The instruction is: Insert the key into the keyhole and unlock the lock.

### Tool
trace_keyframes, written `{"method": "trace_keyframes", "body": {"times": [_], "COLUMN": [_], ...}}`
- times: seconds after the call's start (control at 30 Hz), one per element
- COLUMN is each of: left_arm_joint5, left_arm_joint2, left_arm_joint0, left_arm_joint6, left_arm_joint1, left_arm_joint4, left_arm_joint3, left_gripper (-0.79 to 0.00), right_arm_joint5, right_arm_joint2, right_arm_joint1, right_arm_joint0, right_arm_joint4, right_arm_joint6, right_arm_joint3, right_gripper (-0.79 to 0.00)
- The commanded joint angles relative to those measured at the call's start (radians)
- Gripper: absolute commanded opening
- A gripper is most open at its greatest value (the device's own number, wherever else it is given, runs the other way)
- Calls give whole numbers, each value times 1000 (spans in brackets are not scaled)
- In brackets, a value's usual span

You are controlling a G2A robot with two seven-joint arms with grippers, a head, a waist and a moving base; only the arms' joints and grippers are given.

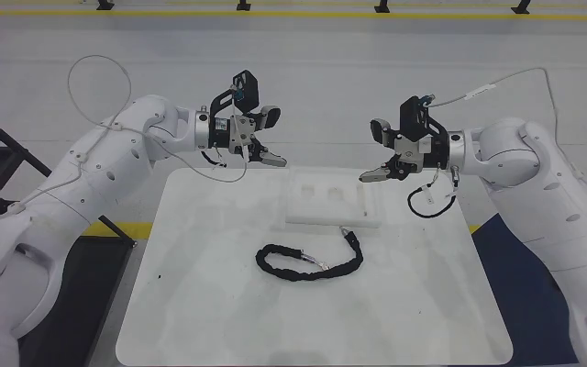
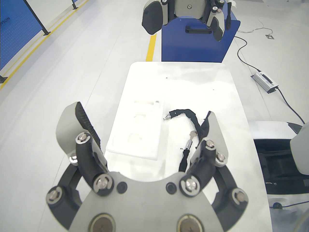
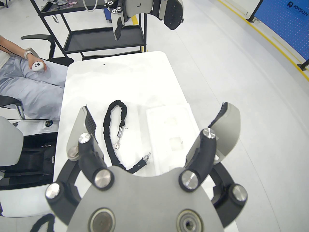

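Note:
A black fabric-sleeved cable lock (image 1: 307,261) lies in a curve on the white table (image 1: 229,294), in front of a foam tray. Its metal lock barrel (image 3: 120,131) rests at one end of the cable with a small silver key (image 3: 116,146) beside it. The key (image 2: 192,135) also shows behind a finger in the left wrist view. The cable's metal pin end (image 3: 146,156) lies loose near the tray. My left gripper (image 1: 264,156) hangs open above the tray's far left side, holding nothing. My right gripper (image 1: 383,172) hangs open above the tray's far right side, also holding nothing.
A white foam tray (image 1: 332,199) with shallow recesses sits at the table's back centre. A blue cabinet (image 2: 198,42) stands beyond one table end and a black shelf cart (image 3: 96,37) beyond the other. Bare table stretches in front of the cable.

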Motion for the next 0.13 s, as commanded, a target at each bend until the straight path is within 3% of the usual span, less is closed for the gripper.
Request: {"method": "trace_keyframes", "body": {"times": [0.0,0.1], "left_arm_joint5": [0,0], "left_arm_joint2": [0,0], "left_arm_joint0": [0,0], "left_arm_joint6": [0,0], "left_arm_joint1": [0,0], "left_arm_joint4": [0,0], "left_arm_joint3": [0,0], "left_gripper": [-1,-1], "right_arm_joint5": [0,0], "right_arm_joint2": [0,0], "right_arm_joint1": [0,0], "right_arm_joint0": [0,0], "right_arm_joint4": [0,0], "right_arm_joint6": [0,0], "right_arm_joint3": [0,0], "right_gripper": [0,0]}}
